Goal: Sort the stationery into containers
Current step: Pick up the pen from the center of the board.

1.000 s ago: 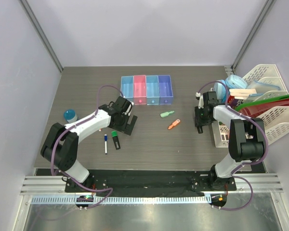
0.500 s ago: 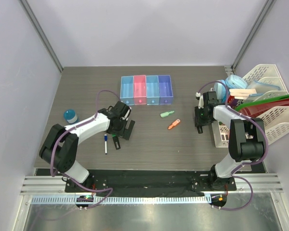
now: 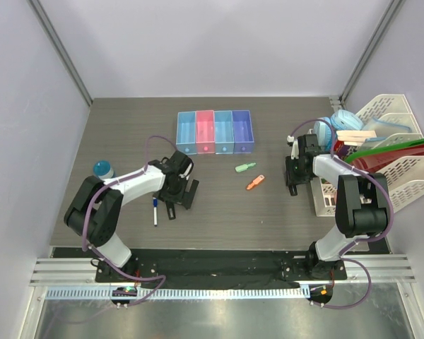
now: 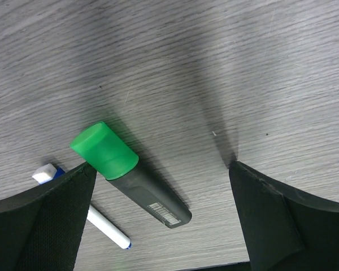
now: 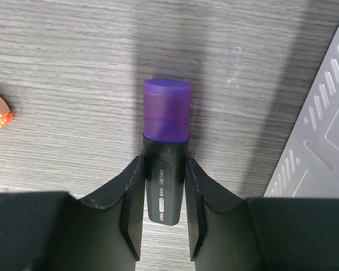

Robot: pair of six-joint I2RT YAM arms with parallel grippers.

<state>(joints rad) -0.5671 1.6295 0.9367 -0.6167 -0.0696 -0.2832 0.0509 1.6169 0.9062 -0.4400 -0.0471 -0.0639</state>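
Bright, even light falls from above. On the grey wood-grain table, soft dark shadow stripes stretch toward 12 o'clock. The black highlighter with a purple cap and the wood lines look sharp.

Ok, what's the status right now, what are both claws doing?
Left claw open, either side of green-capped highlighter. Right claw shut on purple-capped highlighter. White marker lies close beside the green one.
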